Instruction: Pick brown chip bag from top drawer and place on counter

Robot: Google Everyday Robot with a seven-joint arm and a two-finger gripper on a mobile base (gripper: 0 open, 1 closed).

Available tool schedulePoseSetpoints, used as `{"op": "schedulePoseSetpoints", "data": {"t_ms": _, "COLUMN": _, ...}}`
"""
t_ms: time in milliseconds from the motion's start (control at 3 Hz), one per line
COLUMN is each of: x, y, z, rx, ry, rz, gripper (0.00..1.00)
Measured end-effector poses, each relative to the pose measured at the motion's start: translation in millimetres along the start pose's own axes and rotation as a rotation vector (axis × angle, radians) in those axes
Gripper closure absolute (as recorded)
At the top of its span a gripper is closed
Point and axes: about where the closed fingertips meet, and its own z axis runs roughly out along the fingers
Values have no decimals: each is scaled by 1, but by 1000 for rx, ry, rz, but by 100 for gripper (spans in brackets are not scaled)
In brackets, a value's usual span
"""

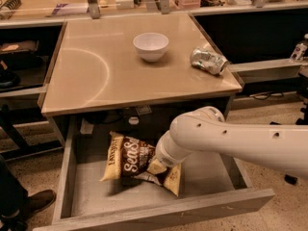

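The brown chip bag [132,160] lies in the open top drawer [159,213], dark brown with white "Sea Salt" lettering and pale yellow ends. It is tilted, with its left end towards the back. My white arm reaches in from the right. The gripper [161,166] is at the bag's right half, mostly hidden behind the wrist, and the bag is crumpled there. The beige counter [110,73] sits above the drawer.
A white bowl [150,45] stands near the middle of the counter's back, and a crushed silver can [208,60] is on the counter's far right part. Black side shelves flank the cabinet. A person's shoe [33,202] is on the floor at the lower left. Low drawer walls surround the bag.
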Motion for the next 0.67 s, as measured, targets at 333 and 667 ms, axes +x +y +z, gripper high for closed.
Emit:
{"op": "schedulePoseSetpoints", "data": {"t_ms": 333, "x": -10, "y": -3, "z": -30, "rx": 24, "ry": 18, "rz": 9, "gripper": 100}}
{"op": "schedulePoseSetpoints", "data": {"t_ms": 667, "x": -20, "y": -9, "z": -69, "rx": 42, "ry": 26, "rz": 37, "gripper": 100}}
